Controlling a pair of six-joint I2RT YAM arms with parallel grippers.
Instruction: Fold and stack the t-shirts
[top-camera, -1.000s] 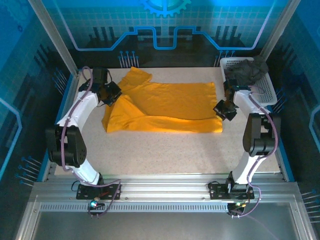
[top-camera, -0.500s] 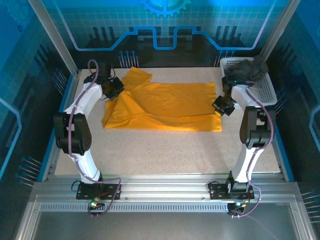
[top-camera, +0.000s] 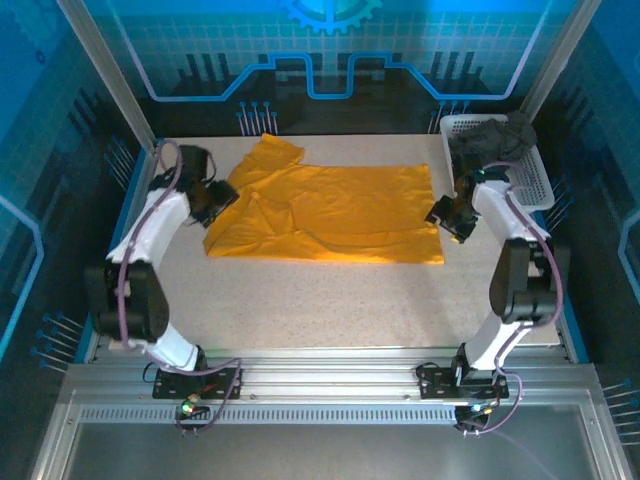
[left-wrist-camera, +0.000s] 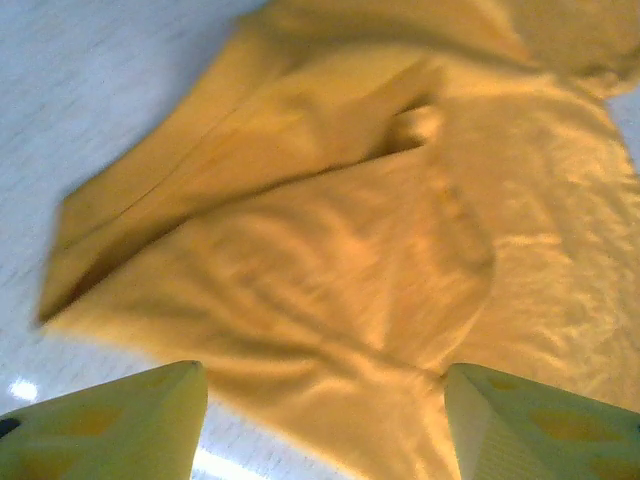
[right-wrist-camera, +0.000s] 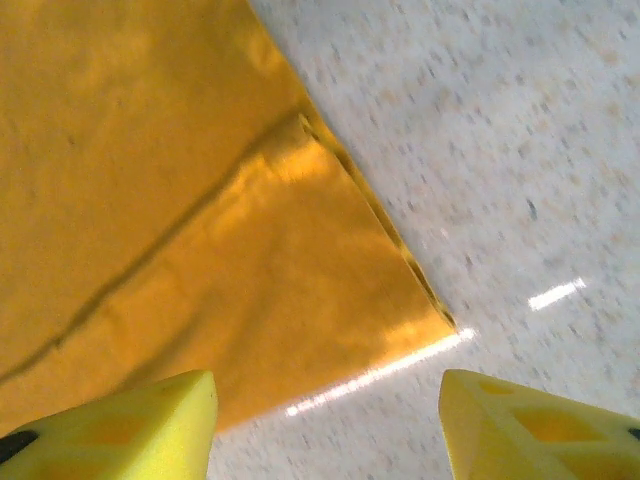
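so, looks like we're mid-fold on the orange shirt (top-camera: 330, 215). it lies spread across the far half of the counter (top-camera: 330, 300), long side running left to right, and the near-right corner in the right wrist view looks doubled over, so i'd guess one lengthwise fold is in. the grey shirt (top-camera: 495, 140) is a crumpled heap in the white basket (top-camera: 540, 185) at the far right corner, not yet touched as far as i can judge.

the left fingers (left-wrist-camera: 110, 420) are spread apart with nothing between them, hanging over the rumpled sleeve end on the left. the right fingers (right-wrist-camera: 540, 420) are spread and empty too, just over that near-right corner.

next move, i reckon: each side needs to come down and pinch its end of the cloth, catching both layers, then carry it over for the next fold. the left end is bunched, so it probably wants flattening or a careful pick.

hard to make out: the left wrist view is blurry, so i can't count the layers there. from above i can't tell how high either pair of fingers sits off the cloth. most of the grey shirt is buried in its own folds.
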